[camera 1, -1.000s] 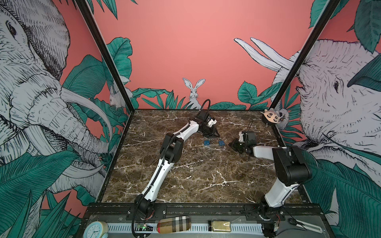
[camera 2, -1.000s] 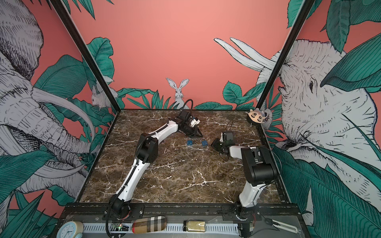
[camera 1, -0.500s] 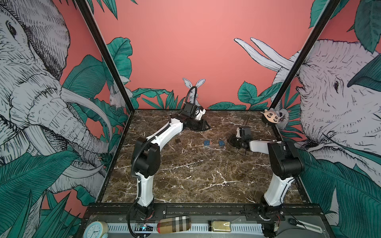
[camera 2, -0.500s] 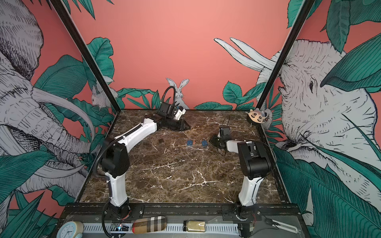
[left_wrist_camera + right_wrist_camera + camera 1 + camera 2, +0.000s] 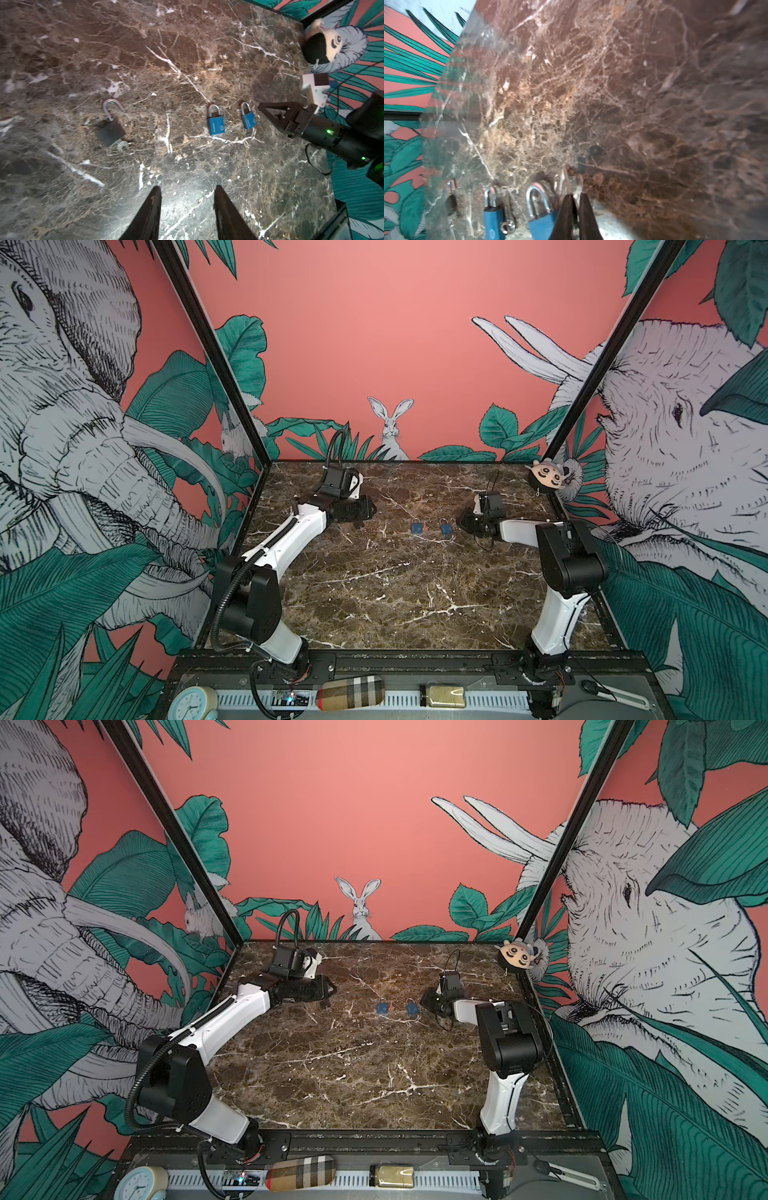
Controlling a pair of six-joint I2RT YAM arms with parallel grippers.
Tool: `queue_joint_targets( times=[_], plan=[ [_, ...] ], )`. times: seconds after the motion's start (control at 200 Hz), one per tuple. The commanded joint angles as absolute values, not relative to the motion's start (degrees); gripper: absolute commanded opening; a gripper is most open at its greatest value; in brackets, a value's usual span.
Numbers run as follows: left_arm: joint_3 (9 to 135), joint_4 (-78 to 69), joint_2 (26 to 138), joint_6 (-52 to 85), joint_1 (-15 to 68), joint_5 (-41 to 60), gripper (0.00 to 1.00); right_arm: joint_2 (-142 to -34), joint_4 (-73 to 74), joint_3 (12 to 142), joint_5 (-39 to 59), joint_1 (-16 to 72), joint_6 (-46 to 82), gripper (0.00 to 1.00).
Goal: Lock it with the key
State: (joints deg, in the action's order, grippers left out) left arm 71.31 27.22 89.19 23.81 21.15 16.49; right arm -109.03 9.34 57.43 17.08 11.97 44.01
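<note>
A black padlock (image 5: 111, 133) lies on the marble with its shackle swung open and a silver key (image 5: 122, 145) in its base. In a top view the black padlock (image 5: 325, 1004) sits just below my left gripper (image 5: 330, 988). My left gripper (image 5: 187, 187) is open and empty, a little short of the locks. Two blue padlocks (image 5: 417, 528) (image 5: 446, 528) with shackles down lie mid-table, and a small key (image 5: 508, 220) rests beside one. My right gripper (image 5: 576, 195) is shut to a thin slit with its tip next to the right-hand blue padlock (image 5: 542, 222). Whether anything is pinched is unclear.
A plush toy (image 5: 548, 477) hangs at the back right corner post. Printed walls close the table on three sides. On the front ledge lie a clock (image 5: 193, 703), a plaid case (image 5: 351, 693) and a small jar (image 5: 442, 696).
My left arm has swung back to the left, away from the blue padlocks, and its jaws have widened. The black padlock now lies free. My right gripper has barely moved.
</note>
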Motion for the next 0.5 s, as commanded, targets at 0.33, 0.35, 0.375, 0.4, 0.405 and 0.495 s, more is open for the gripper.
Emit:
queue_joint_targets(
  times=[0.33, 0.35, 0.375, 0.4, 0.405, 0.495],
  plan=[
    [69.26, 27.91, 86.82, 24.46, 19.97, 12.42, 0.44, -107.62, 5.92, 53.39, 14.21, 12.45, 42.61, 0.37],
    [69.2, 28.01, 86.98, 24.56, 19.91, 12.45, 0.44, -107.23, 5.58, 53.47, 14.03, 12.46, 42.35, 0.37],
    [69.18, 28.31, 87.16, 24.75, 19.72, 12.52, 0.44, -106.74, 5.11, 53.42, 13.73, 12.46, 42.05, 0.39],
    [69.26, 28.7, 87.4, 24.77, 19.55, 12.64, 0.44, -106.26, 4.63, 53.37, 13.42, 12.43, 41.82, 0.4],
    [69.26, 28.72, 87.47, 24.82, 19.49, 12.65, 0.44, -106.13, 4.51, 53.36, 13.34, 12.41, 41.74, 0.4],
    [69.75, 30.06, 88.82, 24.05, 18.99, 12.85, 0.45, -103.93, 2.33, 53.37, 12.21, 12.44, 40.21, 0.47]
  ],
)
